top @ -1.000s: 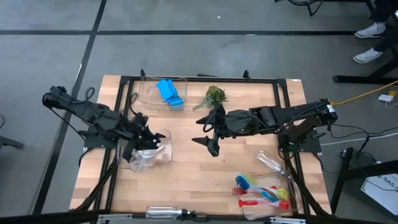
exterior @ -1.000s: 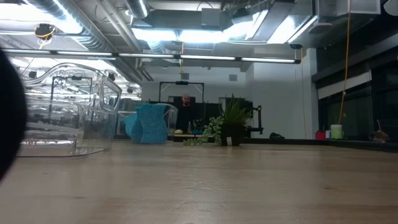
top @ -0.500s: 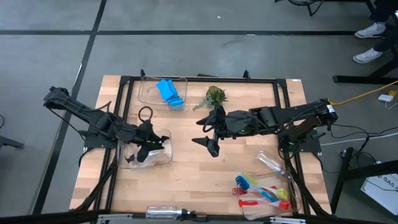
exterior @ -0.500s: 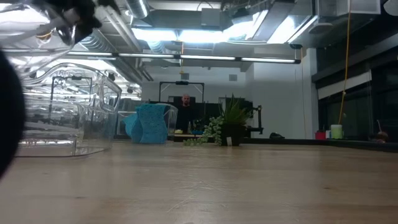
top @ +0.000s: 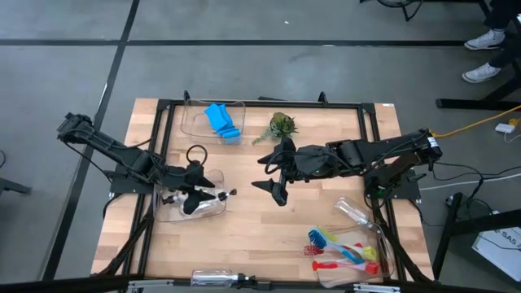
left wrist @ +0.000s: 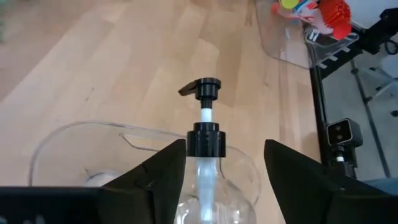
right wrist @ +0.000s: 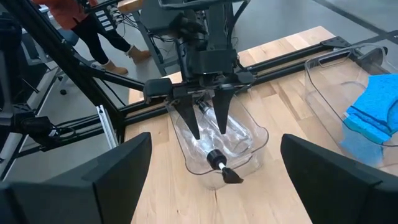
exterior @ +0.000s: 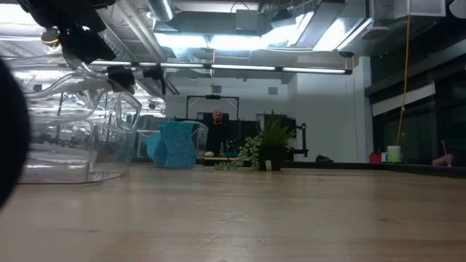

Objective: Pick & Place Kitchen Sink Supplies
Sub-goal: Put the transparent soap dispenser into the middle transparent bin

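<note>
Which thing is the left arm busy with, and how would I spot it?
Find the clear bin on the table's left side. The left tool hangs over it, around a clear bottle. Its black pump sticks out over the bin's rim.

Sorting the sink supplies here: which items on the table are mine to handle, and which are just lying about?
Job items:
- pump bottle under the left gripper, in a clear bin
- blue sponge
- brushes

Lying about:
- small plant
- the other bins holding the sponge and brushes

The right gripper waits mid-table.
</note>
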You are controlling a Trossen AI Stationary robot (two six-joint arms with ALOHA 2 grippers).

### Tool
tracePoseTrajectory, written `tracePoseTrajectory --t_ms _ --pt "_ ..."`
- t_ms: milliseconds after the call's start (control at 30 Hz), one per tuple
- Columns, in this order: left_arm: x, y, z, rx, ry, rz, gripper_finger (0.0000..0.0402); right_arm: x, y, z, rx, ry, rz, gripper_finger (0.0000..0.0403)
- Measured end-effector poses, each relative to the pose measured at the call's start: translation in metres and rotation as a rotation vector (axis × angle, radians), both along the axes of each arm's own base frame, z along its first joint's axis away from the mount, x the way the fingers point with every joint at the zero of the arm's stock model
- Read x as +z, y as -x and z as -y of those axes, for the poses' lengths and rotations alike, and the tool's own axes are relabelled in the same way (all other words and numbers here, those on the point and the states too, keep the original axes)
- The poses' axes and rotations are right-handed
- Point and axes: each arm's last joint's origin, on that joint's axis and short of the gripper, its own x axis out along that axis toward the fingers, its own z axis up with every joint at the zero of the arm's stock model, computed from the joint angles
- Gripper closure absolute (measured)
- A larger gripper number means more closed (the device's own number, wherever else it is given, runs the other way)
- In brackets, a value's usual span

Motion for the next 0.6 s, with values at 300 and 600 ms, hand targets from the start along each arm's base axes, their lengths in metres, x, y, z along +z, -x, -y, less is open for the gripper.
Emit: tracePoseTrajectory --t_ms 300,600 --pt "0.015 0.002 0.0 -0.028 0.063 0.042 0.0191 -0.002 0.001 0.0 -0.007 -0.01 -0.022 0.005" --pt "0.024 -0.001 0.002 -0.042 0.084 0.129 0.019 -0.007 0.003 0.001 -0.021 -0.026 -0.073 0.005"
